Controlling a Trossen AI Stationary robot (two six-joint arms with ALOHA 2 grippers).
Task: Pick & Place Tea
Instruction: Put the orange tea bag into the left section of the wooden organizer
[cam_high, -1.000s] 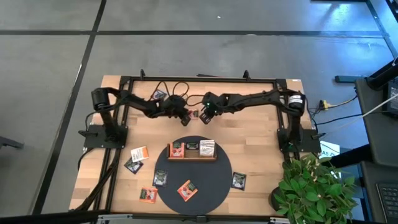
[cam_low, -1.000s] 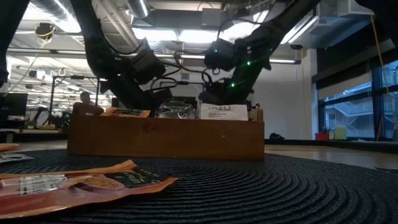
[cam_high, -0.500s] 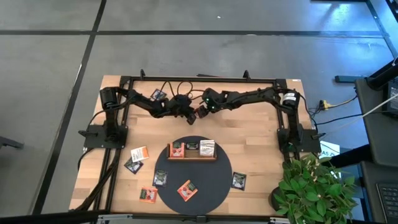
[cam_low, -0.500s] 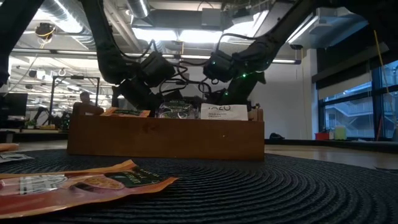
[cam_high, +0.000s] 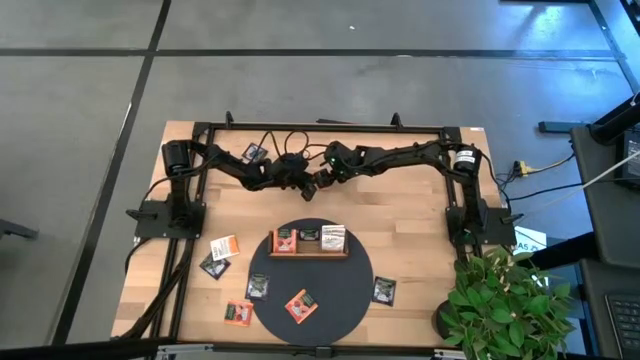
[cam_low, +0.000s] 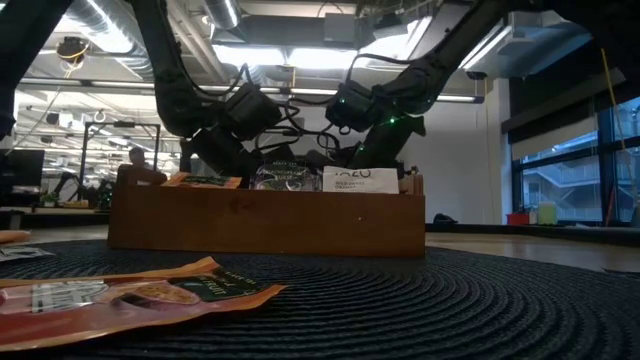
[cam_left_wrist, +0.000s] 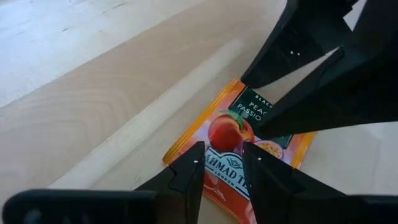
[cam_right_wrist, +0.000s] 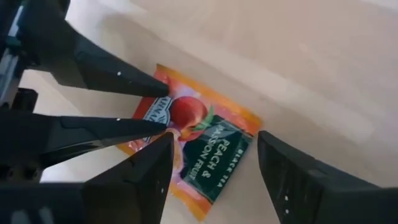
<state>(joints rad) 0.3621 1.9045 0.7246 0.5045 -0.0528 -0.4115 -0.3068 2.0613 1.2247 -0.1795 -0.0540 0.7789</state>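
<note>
An orange-red tea sachet (cam_left_wrist: 239, 140) with a peach picture and a dark label lies flat on the wooden table, between the tray and the far edge (cam_right_wrist: 205, 140). Both grippers slant down at it from opposite sides. My left gripper (cam_left_wrist: 221, 163) is narrowly open, its tips over the sachet's logo end. My right gripper (cam_right_wrist: 215, 137) is wide open, with one finger on either side of the dark-label end. In the high view they meet at the table's middle, left (cam_high: 303, 181) and right (cam_high: 323, 179). My left gripper has both fingertips (cam_right_wrist: 163, 92) at the sachet's logo end (cam_right_wrist: 155, 115), coming slanted from above on the table's left side. Whether they touch the sachet I cannot tell. The sachet lies flat on the table.
The wooden tray (cam_high: 308, 252) stands on the far part of the round dark mat (cam_high: 335, 290), with sachets in its compartments. Loose sachets lie on the mat (cam_high: 301, 305) and on the table to its left (cam_high: 224, 247) and right (cam_high: 384, 290). A potted plant (cam_high: 510, 300) stands at the near right corner.
Both grippers have closed in on the sachet. My left gripper moved a little right, and my right gripper moved left. Over the last half second my left gripper has kept almost still, while my right gripper has kept moving slowly.
</note>
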